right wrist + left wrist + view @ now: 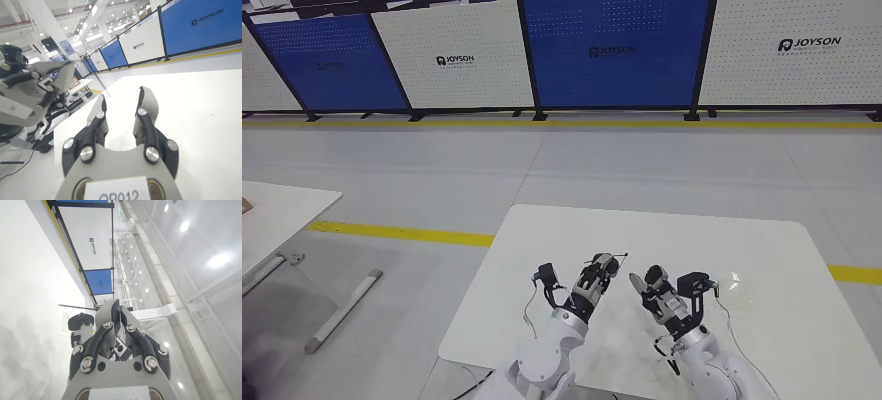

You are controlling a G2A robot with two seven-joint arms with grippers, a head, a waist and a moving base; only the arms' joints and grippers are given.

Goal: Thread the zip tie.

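The zip tie (77, 307) is a thin black strap, and my left gripper (119, 310) is shut on it. It juts out sideways from the shut fingers. In the right wrist view the zip tie (98, 79) slants down from the left gripper (71, 63), and its tip ends close by one finger (103, 104) of my right gripper (122, 98). That right gripper is open with nothing between its fingers. From above, the left gripper (606, 266) and right gripper (644, 280) hover close together over the near part of the white table (742, 240).
A small clear plastic bag (737, 288) lies on the table to the right of the grippers. A second white table (282, 210) stands off to the left across bare floor. Blue and white partition panels (617, 50) line the back.
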